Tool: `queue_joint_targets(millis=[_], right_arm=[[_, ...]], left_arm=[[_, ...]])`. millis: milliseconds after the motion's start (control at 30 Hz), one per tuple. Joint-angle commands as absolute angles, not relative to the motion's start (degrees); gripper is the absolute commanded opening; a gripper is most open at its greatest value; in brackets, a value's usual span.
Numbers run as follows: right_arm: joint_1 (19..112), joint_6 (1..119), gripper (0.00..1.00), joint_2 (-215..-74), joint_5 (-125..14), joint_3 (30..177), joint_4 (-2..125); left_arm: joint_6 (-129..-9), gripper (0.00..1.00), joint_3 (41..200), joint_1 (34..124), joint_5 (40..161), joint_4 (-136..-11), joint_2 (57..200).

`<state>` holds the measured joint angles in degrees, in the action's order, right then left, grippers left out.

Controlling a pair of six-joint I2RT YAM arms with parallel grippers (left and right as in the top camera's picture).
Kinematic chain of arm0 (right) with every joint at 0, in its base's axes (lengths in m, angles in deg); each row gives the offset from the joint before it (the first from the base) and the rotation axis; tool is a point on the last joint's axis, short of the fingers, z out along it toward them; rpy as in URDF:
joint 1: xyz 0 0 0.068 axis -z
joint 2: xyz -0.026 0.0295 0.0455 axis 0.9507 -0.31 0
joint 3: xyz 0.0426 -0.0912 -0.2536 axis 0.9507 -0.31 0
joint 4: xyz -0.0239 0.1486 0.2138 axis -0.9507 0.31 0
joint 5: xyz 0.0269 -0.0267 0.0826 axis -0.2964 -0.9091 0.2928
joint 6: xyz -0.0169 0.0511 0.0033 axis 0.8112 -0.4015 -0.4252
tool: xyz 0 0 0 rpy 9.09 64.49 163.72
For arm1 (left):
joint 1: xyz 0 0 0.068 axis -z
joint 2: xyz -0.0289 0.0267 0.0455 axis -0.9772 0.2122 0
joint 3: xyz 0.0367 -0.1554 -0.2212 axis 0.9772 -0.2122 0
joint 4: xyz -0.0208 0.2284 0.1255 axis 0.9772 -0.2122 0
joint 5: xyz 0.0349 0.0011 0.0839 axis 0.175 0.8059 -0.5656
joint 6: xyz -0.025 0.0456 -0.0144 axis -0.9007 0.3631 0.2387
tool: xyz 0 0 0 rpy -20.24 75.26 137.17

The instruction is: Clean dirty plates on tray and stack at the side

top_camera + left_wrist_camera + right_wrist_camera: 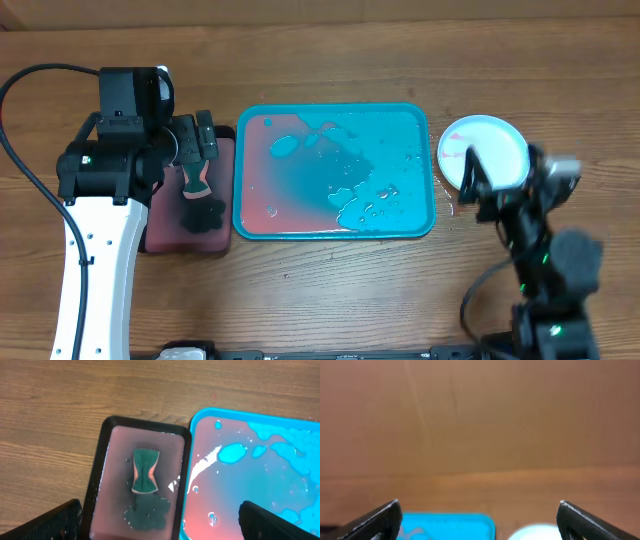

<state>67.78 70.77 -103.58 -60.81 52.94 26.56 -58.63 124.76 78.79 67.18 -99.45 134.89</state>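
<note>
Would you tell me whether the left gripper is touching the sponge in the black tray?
Apart. The left wrist view shows the sponge lying in the black tray, clear of the left gripper, whose jaws stand open.

Bright, even light; glare on the wet tray (335, 228); right-wrist view blurred.

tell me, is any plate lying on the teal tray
No, the teal tray holds only water and reddish smears; the light blue plate sits beside its right edge.
</note>
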Motion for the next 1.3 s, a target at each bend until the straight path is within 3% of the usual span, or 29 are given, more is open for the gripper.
queue_joint_targets(millis=[0, 200, 533, 667, 1267], right_arm=[[67.8, 70.7, 1.00, -94.4, -59.4, 41.5, 21.4], [67.8, 70.7, 1.00, -84.4, -59.4, 30.6, 18.1], [67.8, 70.6, 1.00, -77.6, -58.6, 30.1, 33.9], [67.8, 70.6, 1.00, -73.9, -58.1, 30.1, 33.1], [67.8, 70.6, 1.00, -74.0, -58.4, 30.1, 33.2]], left_arm=[[-59.0, 1.00, 124.8, 78.6, 67.7, -99.3, 135.2], [-59.0, 1.00, 124.8, 78.6, 67.7, -99.3, 135.2], [-59.0, 1.00, 124.8, 78.6, 67.7, -99.3, 135.2], [-59.0, 1.00, 124.8, 78.6, 67.7, -99.3, 135.2], [-59.0, 1.00, 124.8, 78.6, 67.7, -99.3, 135.2]])
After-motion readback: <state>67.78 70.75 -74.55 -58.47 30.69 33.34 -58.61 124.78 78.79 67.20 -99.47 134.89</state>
